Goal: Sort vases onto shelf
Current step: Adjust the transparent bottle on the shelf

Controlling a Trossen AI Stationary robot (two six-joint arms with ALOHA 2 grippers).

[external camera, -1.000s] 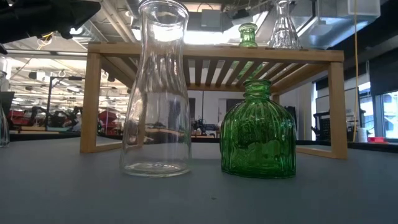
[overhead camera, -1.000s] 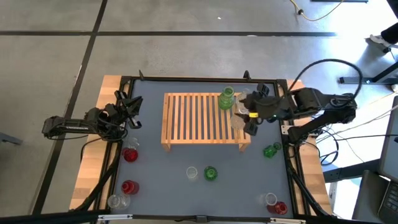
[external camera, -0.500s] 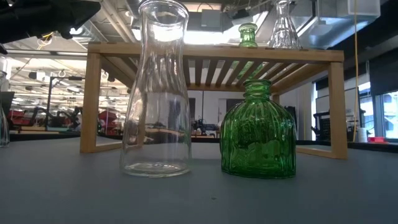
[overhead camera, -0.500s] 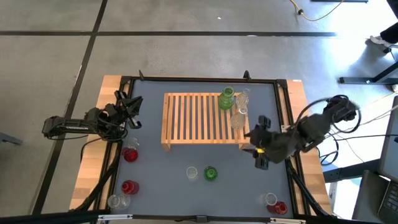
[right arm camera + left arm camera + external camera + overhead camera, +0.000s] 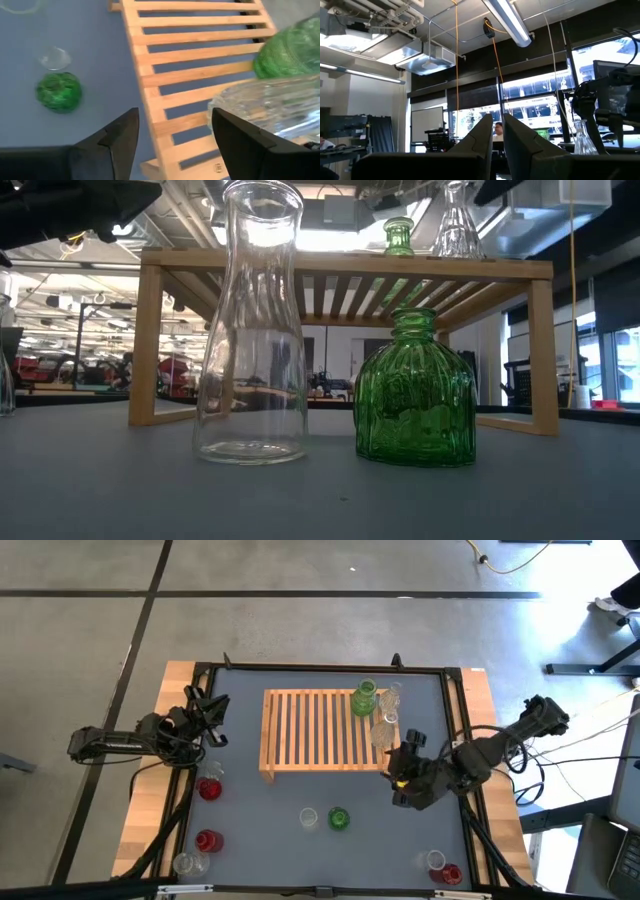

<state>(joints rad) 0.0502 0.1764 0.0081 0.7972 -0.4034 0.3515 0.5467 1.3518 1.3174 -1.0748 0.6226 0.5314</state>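
The shelf [image 5: 325, 730] is a light wooden slatted rack in the middle of the table. On its right end stand a green vase [image 5: 364, 700] and two clear vases [image 5: 390, 698] [image 5: 383, 732]. My right gripper [image 5: 398, 772] hovers open and empty by the shelf's near right corner [image 5: 165, 160]. In its wrist view, the green vase [image 5: 290, 52] and a clear vase [image 5: 270, 107] show on the slats. My left gripper [image 5: 210, 710] waits shut at the table's left edge, pointing up into the room [image 5: 497, 120].
A clear vase [image 5: 309, 818] and a green vase [image 5: 339, 819] stand on the table near the shelf's front. Two red vases [image 5: 210, 788] [image 5: 207, 840] and a clear one [image 5: 185, 863] stand near left. A clear vase [image 5: 434, 860] and a red vase [image 5: 450, 874] stand near right.
My right gripper has drawn away from the clear vase on the shelf's right end, going toward the table's near edge and down, rolling a little. It has stayed open and empty. The vases on the shelf have kept their places.
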